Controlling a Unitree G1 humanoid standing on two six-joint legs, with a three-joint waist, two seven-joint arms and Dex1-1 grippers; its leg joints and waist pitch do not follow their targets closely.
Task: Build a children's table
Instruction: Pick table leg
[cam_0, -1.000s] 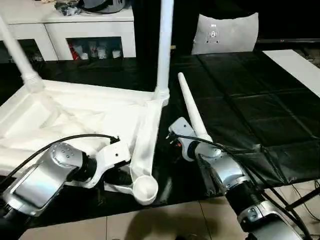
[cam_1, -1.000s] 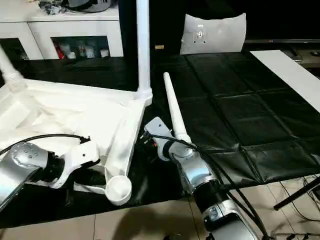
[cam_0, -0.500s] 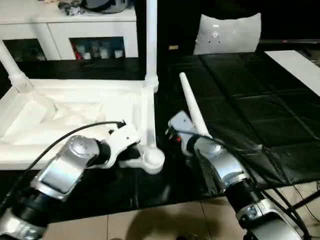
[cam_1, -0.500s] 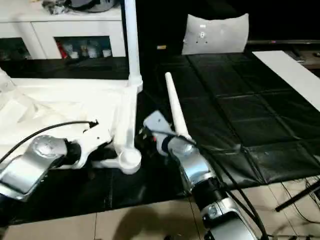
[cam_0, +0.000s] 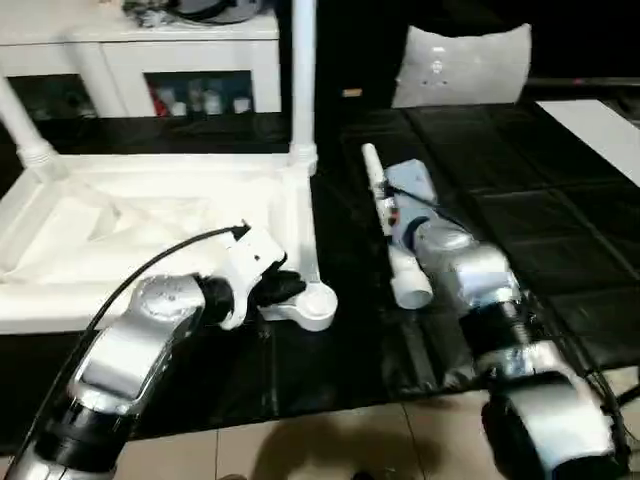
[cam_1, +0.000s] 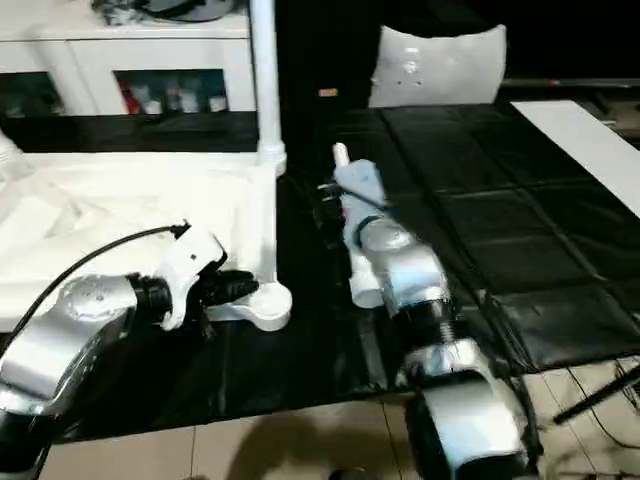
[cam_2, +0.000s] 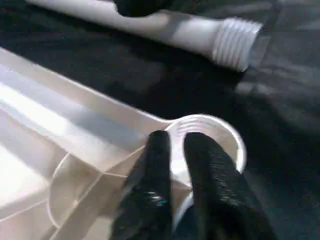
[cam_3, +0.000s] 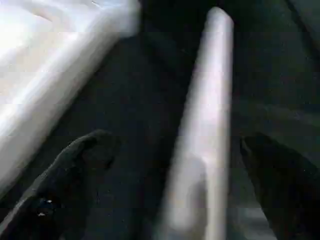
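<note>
The left gripper's fingers (cam_2: 200, 165), a thin gap between them, straddle the rim of the table top's near corner socket (cam_0: 318, 300). Just beside that socket, the loose leg (cam_0: 395, 240) lies between the right gripper's wide-apart fingers (cam_3: 75, 165).

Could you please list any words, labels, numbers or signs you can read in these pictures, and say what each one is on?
No text can be read anywhere.
Grey-white panel: a small dark mark near its top, too blurred to read.
Items behind the cabinet's glass door: any labels are too small and blurred.
Table top and loose leg: no markings visible.
</note>
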